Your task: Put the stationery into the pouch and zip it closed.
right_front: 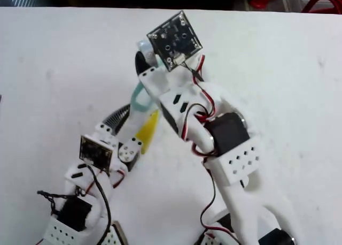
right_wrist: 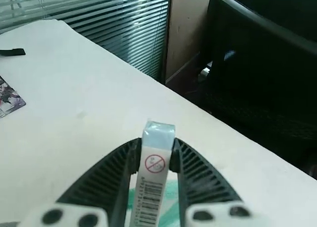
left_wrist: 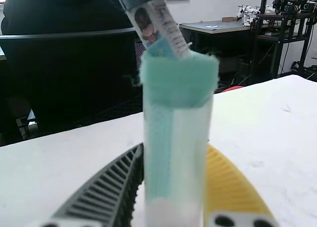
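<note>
Two arms meet near the middle of a white worktop [right_front: 278, 58]. From the overhead camera I see the left arm [right_front: 88, 175] coming in from the lower left and the right arm [right_front: 230, 143] from the lower right, the right one reaching farther up the worktop.

The left gripper [left_wrist: 174, 150] has its fingers clenched on the pouch [left_wrist: 178, 138], one black ribbed finger [left_wrist: 109, 187] and one yellow finger [left_wrist: 230, 187] pressing against opposite sides. The pouch stands upright between them, pale and see-through in the body with a teal band around its mouth.

The right gripper [right_wrist: 154, 142] sits above the pouch. Its two black ribbed fingers [right_wrist: 200, 182] are grasping a slim white stationery stick [right_wrist: 154, 182] with a pale blue end and a barcode label. In my left wrist view the stick [left_wrist: 161, 26] slants down from the top, and its lower end meets the teal mouth of the pouch. I cannot tell how far inside it goes. In my right wrist view a patch of teal [right_wrist: 168, 199] shows just beneath the held stick.

A small printed card [right_wrist: 10, 98] lies on the worktop, well apart from the grippers. A dark chair [right_wrist: 267, 63] stands beyond the worktop's edge.
</note>
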Robot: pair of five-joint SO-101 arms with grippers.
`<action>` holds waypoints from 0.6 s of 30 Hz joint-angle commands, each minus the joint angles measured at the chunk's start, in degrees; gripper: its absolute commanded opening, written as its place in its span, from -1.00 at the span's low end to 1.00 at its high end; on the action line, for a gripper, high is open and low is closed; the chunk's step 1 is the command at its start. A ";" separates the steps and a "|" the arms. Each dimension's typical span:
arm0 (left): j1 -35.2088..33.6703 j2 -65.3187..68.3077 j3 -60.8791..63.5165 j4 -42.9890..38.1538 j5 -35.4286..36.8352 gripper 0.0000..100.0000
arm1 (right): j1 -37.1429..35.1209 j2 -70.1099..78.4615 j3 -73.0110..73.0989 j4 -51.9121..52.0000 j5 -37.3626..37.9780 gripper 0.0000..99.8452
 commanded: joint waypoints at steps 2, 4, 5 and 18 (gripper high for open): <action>0.22 0.31 -2.73 1.58 0.35 -0.61 | 0.40 -0.57 11.34 -14.99 -1.23 -0.97; 0.22 0.31 -2.64 1.49 0.35 -0.61 | 0.48 -1.89 15.30 -18.07 -4.04 -0.97; 0.22 0.31 -2.64 1.41 0.35 -0.61 | 0.48 -2.59 16.79 -18.95 -4.92 -0.97; -2.51 0.31 -2.64 0.53 0.70 -0.61 | 0.31 -18.07 26.90 -13.23 -5.54 -0.96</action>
